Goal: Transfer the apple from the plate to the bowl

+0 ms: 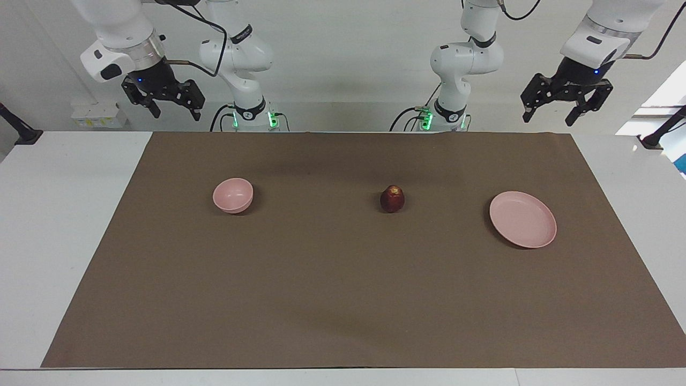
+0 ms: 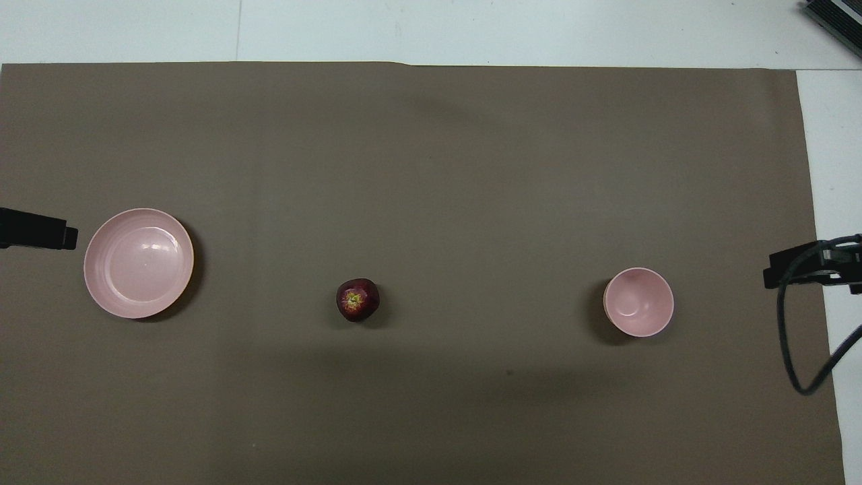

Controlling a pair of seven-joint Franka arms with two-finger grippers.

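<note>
The dark red apple [image 1: 392, 199] [image 2: 357, 300] stands on the brown mat, midway between plate and bowl and touching neither. The flat pink plate [image 1: 523, 220] [image 2: 139, 263] lies toward the left arm's end with nothing on it. The small deep pink bowl [image 1: 233, 195] [image 2: 638, 302] sits toward the right arm's end with nothing in it. My left gripper [image 1: 549, 119] hangs open, high over its own end of the table, with one of its fingers [image 2: 40, 237] showing beside the plate. My right gripper [image 1: 177, 113] waits open, high over its own end.
A brown mat [image 1: 343, 300] covers most of the white table [image 1: 59, 241]. A black cable [image 2: 791, 350] loops below the right gripper's body at the right arm's end. A dark object [image 2: 835, 17] lies at the table corner farthest from the robots.
</note>
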